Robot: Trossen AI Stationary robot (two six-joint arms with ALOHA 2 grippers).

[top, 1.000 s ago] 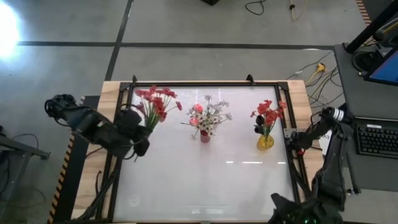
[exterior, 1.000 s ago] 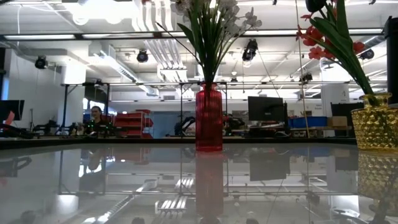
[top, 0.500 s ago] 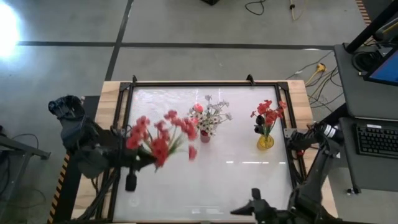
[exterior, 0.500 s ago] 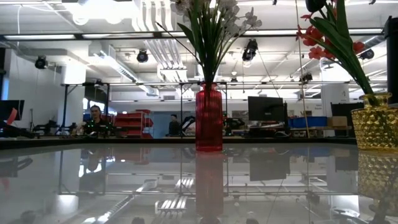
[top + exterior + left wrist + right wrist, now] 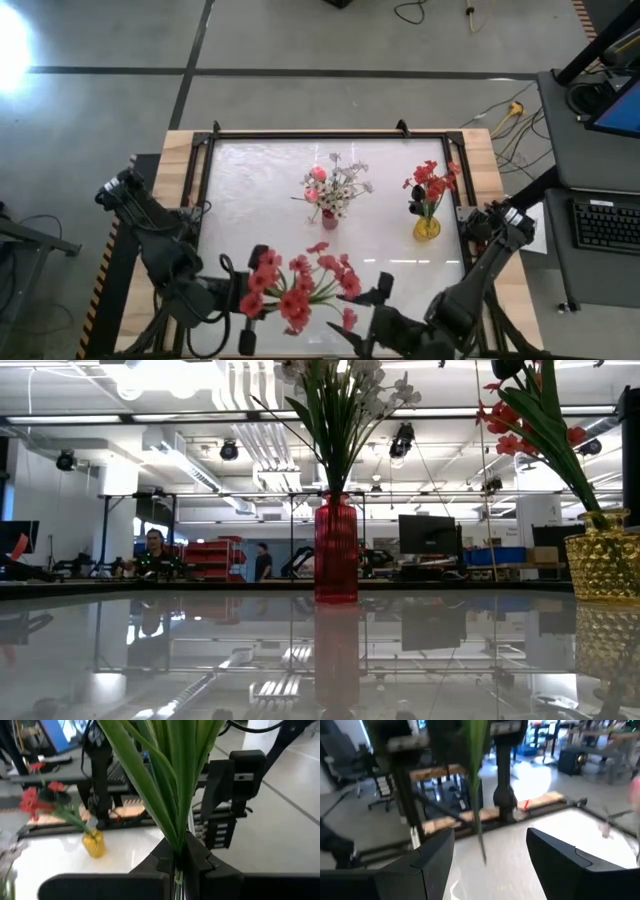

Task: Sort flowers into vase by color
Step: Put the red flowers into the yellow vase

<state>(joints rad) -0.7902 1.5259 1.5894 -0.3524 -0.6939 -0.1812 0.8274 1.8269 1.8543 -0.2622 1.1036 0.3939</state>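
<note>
Gripping the red flowers (image 5: 298,284) by their stems, the left gripper (image 5: 243,296) is holding them out toward the nearby, open-fingered right gripper (image 5: 372,305).

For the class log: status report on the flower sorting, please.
Left gripper shut on red flower bunch, near table edge. Right gripper open, facing the bunch. Green stem between its fingers, ungripped.

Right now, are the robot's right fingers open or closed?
Open. In the right wrist view the right gripper's two dark fingers stand wide apart, with a green stem hanging ahead between them, ungripped.
</note>
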